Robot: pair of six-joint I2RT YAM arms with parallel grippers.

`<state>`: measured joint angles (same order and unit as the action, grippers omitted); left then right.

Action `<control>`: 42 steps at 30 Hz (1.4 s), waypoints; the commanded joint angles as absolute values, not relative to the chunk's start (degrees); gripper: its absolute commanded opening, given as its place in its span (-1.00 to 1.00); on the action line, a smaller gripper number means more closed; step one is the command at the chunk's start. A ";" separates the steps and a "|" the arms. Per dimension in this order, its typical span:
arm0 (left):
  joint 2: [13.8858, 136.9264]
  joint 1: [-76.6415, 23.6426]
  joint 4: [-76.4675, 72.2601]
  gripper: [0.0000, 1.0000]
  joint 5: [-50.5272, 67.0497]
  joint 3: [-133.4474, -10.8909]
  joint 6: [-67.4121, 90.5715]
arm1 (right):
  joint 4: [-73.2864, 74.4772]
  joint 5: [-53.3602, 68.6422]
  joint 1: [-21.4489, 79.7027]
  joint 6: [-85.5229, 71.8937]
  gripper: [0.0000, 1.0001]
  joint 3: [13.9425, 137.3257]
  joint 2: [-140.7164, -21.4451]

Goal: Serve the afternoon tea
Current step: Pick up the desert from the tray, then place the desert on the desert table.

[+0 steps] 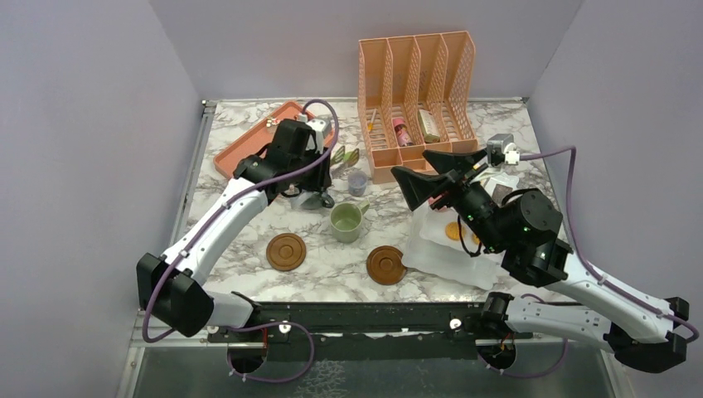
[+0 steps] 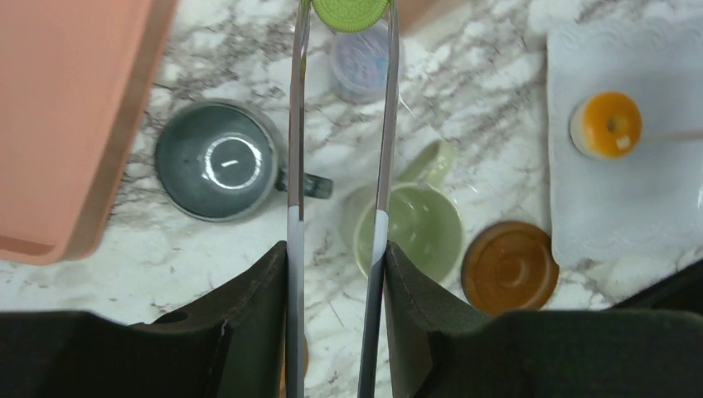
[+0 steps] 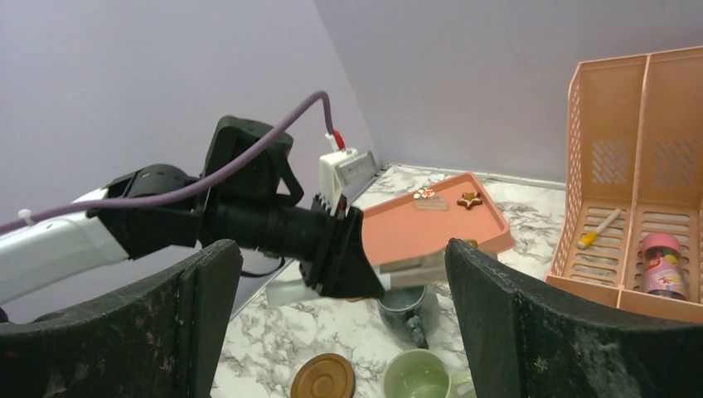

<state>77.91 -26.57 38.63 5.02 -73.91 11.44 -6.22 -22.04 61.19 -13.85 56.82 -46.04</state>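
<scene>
My left gripper (image 2: 336, 257) is shut on a pair of metal tongs (image 2: 296, 166), and the tongs' tips pinch a green cookie (image 2: 350, 12). The tongs hang above the marble, between the grey-blue mug (image 2: 220, 160) and the pale green mug (image 2: 414, 228). One brown coaster (image 1: 286, 251) lies in front of the mugs, and a second coaster (image 1: 385, 264) sits to its right. An orange donut (image 2: 609, 124) rests on the white plate (image 2: 630, 207). My right gripper (image 1: 423, 170) is open and empty, raised above that plate's far edge.
A salmon tray (image 1: 249, 149) at the back left carries two small cookies (image 3: 470, 199). The orange file organizer (image 1: 419, 91) at the back holds a pink bottle (image 3: 661, 264). A tiny lilac cup (image 1: 357, 182) stands behind the green mug. Walls close in on both sides.
</scene>
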 commanded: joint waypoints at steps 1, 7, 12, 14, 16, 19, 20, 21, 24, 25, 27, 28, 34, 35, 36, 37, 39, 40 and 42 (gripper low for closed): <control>74.40 -32.90 40.62 -0.33 7.66 -72.01 13.00 | -4.25 -24.64 61.61 -11.88 0.96 58.95 -45.14; 72.31 -41.55 41.37 -0.33 6.44 -69.64 15.60 | -2.11 -26.00 61.64 -11.67 0.96 60.19 -44.47; 71.72 -47.39 41.87 -0.33 5.92 -68.38 17.51 | -2.08 -28.16 61.60 -8.83 0.96 60.33 -43.52; 71.59 -49.68 41.88 -0.33 5.30 -67.56 18.58 | -1.25 -28.34 61.61 -8.87 0.96 61.08 -43.50; 71.81 -51.80 41.76 -0.33 5.07 -67.03 19.67 | -0.98 -28.39 61.61 -9.00 0.96 61.35 -43.60; 72.64 -55.27 40.41 -0.33 3.94 -66.74 21.37 | -0.88 -28.31 61.61 -9.43 0.96 61.35 -43.60; 73.21 -56.41 39.78 -0.33 3.91 -66.76 21.70 | -0.96 -28.30 61.61 -9.55 0.96 61.27 -43.60; 73.87 -57.57 39.30 -0.33 3.81 -66.97 21.91 | -1.09 -28.30 61.61 -9.64 0.96 61.18 -43.61; 76.08 -60.71 38.86 -0.34 2.58 -68.30 22.51 | -1.32 -28.08 61.61 -9.71 0.96 61.25 -43.74; 77.06 -61.60 38.81 -0.33 2.01 -68.63 22.81 | -1.32 -27.92 61.62 -9.75 0.96 61.40 -43.86; 78.01 -63.08 38.19 -0.33 1.36 -68.98 23.53 | -1.15 -27.86 61.61 -9.71 0.96 61.54 -43.94; 78.45 -63.73 37.77 -0.33 1.25 -68.95 24.05 | -1.21 -27.91 61.61 -9.71 0.96 61.53 -43.92; 80.44 -66.84 34.92 -0.33 1.27 -68.35 25.84 | -1.32 -27.97 61.57 -9.58 0.96 61.74 -43.73; 80.62 -67.23 34.13 -0.33 1.31 -68.30 26.10 | -1.24 -27.88 61.61 -9.60 0.96 61.85 -43.69; 80.94 -67.70 33.31 -0.33 1.14 -68.36 26.30 | -1.23 -27.86 61.61 -9.66 0.96 61.87 -43.64; 81.29 -68.13 32.47 -0.33 0.88 -68.38 26.36 | -1.30 -27.86 61.57 -9.67 0.96 61.85 -43.61; 82.27 -68.81 31.32 -0.33 0.56 -69.03 26.45 | -1.48 -27.86 61.61 -9.67 0.96 61.63 -43.35; 82.88 -69.16 30.99 -0.33 0.44 -69.40 26.45 | -1.57 -27.86 61.61 -9.74 0.96 61.49 -43.21; 84.00 -69.81 30.18 -0.34 0.44 -69.88 26.61 | -1.60 -27.86 61.61 -9.84 0.96 61.36 -43.02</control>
<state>82.15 -68.42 35.44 1.91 -67.07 25.50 -1.56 -26.74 61.19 -10.24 59.94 -43.88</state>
